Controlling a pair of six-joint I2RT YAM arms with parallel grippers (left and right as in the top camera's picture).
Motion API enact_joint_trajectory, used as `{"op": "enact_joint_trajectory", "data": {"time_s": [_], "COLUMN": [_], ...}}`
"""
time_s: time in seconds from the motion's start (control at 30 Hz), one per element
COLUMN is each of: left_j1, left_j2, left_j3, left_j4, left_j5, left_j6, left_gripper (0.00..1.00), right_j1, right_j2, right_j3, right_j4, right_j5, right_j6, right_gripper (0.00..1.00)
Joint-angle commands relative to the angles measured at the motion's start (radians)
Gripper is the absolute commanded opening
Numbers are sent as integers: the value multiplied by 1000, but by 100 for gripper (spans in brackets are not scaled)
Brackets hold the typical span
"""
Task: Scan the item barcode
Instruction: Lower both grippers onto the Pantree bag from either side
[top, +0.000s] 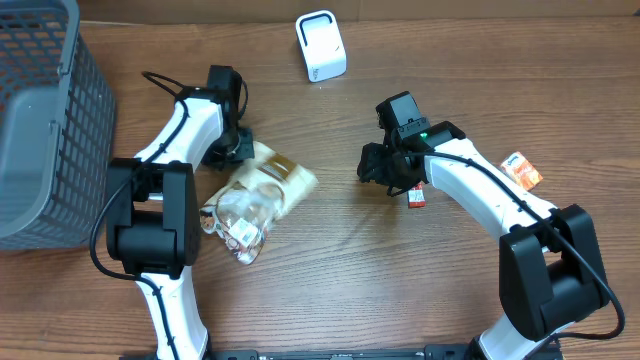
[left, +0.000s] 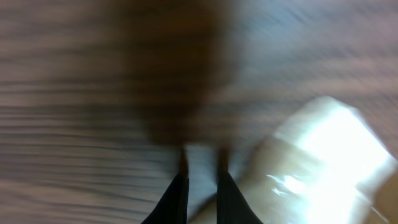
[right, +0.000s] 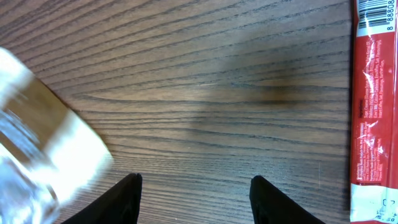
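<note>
A clear snack bag (top: 258, 195) with a cream and brown header lies on the wooden table left of centre. My left gripper (top: 240, 148) sits at the bag's upper left corner. The left wrist view is blurred; the left gripper (left: 203, 171) looks shut, the bag (left: 323, 155) lies just to its right, and I cannot tell whether it pinches the bag's edge. My right gripper (top: 372, 168) hovers open right of the bag. In its wrist view the right gripper (right: 194, 178) has bare wood between its fingers. The white scanner (top: 320, 45) stands at the back.
A red packet (top: 416, 197) lies under the right arm and shows along the right edge as the red packet (right: 372, 93). An orange and white packet (top: 522, 172) lies further right. A grey basket (top: 45, 120) fills the left side.
</note>
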Motion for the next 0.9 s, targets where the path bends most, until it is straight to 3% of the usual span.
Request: {"op": "enact_joint_trajectory", "data": {"time_s": [0.0, 0.1, 0.33, 0.53, 0.73, 0.87], "left_j1": [-44, -69, -106, -58, -19, -19], "left_j2": [8, 8, -2, -113, -236, -238], "left_j3": [-11, -11, 52, 184, 187, 179], "left_j4": [-19, -49, -152, -293, -425, -486], "left_j5": [251, 348, 354, 323, 79, -51], "left_j6": [162, 217, 205, 113, -51, -94], "left_gripper": [10, 9, 11, 17, 28, 35], "right_j1": [-2, -2, -2, 0, 49, 121], "right_j2": [1, 1, 1, 1, 1, 1], "right_j3": [-9, -9, -9, -9, -9, -9], "right_j4": [4, 1, -8, -3, -2, 21], "right_j5": [10, 10, 8, -133, -184, -181], "right_j6": [-4, -4, -4, -87, -81, -77], "right_gripper": [57, 57, 58, 74, 80, 86]}}
